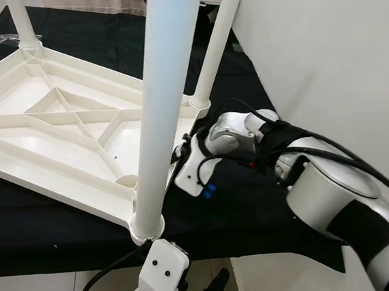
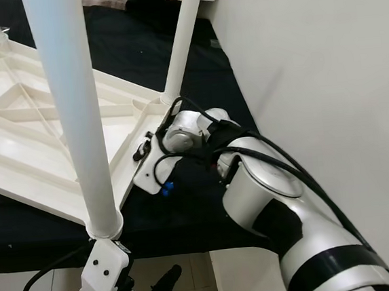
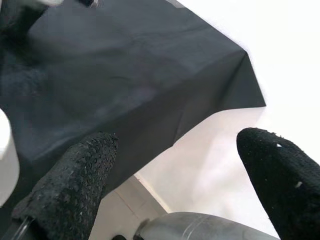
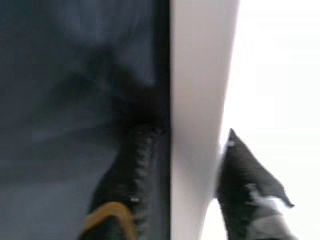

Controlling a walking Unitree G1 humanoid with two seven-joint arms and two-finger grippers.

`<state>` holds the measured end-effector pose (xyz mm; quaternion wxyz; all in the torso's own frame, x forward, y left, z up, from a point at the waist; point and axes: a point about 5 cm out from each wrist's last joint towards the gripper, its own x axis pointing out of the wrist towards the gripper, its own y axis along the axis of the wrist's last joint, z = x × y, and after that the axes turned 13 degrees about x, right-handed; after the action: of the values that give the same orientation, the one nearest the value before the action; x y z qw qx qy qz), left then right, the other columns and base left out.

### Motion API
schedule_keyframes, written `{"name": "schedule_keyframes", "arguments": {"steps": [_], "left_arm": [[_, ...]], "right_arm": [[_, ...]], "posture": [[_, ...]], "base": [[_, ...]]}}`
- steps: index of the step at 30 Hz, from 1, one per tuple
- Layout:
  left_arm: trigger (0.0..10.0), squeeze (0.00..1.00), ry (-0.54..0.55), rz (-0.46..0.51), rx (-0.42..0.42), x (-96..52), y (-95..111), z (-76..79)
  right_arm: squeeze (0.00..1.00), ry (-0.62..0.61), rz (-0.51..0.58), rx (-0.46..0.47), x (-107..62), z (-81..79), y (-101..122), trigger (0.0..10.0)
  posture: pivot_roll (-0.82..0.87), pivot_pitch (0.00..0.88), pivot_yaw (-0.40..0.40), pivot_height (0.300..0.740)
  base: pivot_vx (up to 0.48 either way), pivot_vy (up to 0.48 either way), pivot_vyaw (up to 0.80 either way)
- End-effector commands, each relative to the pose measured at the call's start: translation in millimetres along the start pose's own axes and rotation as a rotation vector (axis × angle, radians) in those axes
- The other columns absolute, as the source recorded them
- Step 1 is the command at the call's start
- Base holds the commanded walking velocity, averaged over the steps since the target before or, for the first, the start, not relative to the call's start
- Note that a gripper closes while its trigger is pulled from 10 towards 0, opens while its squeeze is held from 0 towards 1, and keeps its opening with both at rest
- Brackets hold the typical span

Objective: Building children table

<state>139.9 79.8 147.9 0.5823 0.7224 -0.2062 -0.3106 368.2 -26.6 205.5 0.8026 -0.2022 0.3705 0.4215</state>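
a black cloth covers the low platform in front of the robot, and a white wall rises along its right side. on the cloth lies the white plastic tabletop, upside down, its ribbed underside facing up. three white legs stand upright in its corner sockets: the near leg at the closest corner, the right leg at the corner by the wall, and a far leg at the back left.

the silver right arm bends in from the wall side to the right edge of the tabletop. the right gripper has one black finger on each side of a white bar, pinching it, with dark cloth on one side and bright wall on the other; this appears to be the tabletop's edge.

the left gripper sits low, below the near corner of the tabletop, its two black fingers spread wide with nothing between them, facing the hanging edge of the cloth and pale floor.
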Motion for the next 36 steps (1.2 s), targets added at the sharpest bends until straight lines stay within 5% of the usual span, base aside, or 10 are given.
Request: {"name": "schedule_keyframes", "arguments": {"steps": [1, 8, 19, 29, 34, 36], "left_arm": [[10.0, 0.0, -0.008, -0.002, -0.015, -0.1, 0.5, 3.3], [10.0, 0.0, 0.007, -0.001, -0.005, 1.1, 0.5, 0.8], [10.0, 0.0, 0.021, 0.008, -0.007, 3.2, 0.9, -0.7], [10.0, 0.0, 0.018, 0.005, 0.004, 4.7, 0.3, -2.6], [10.0, 0.0, 0.017, 0.002, 0.011, 4.7, 0.0, -3.4], [10.0, 0.0, 0.017, 0.002, 0.01, 5.1, -0.4, -3.7]], "right_arm": [[0.0, 0.015, 0.018, 0.03, 1.1, -5.5, -0.9, 0.0], [0.0, 0.009, 0.043, 0.047, 1.0, 3.1, 5.4, 0.0], [0.0, 0.081, 0.097, 0.547, -8.7, 12.1, -5.9, 0.0], [0.0, 0.058, 0.202, 0.762, -17.1, 31.2, -1.8, 0.0], [0.0, 0.017, 0.17, 0.841, -17.2, 36.4, -3.9, 0.0], [0.0, -0.002, 0.199, 0.972, -13.4, 41.9, 0.5, 0.0]], "posture": [[0.07, 0.191, -0.249, 0.74], [0.07, 0.183, -0.247, 0.74], [0.07, 0.173, -0.246, 0.74], [0.07, 0.171, -0.236, 0.74], [0.07, 0.17, -0.234, 0.74], [0.07, 0.169, -0.23, 0.74]], "base": [[0.0, 0.0, 0.0], [0.0, 0.0, 0.0], [0.0, 0.0, 0.0], [0.0, 0.0, 0.0], [0.0, 0.0, 0.0], [0.0, 0.0, 0.0]]}}
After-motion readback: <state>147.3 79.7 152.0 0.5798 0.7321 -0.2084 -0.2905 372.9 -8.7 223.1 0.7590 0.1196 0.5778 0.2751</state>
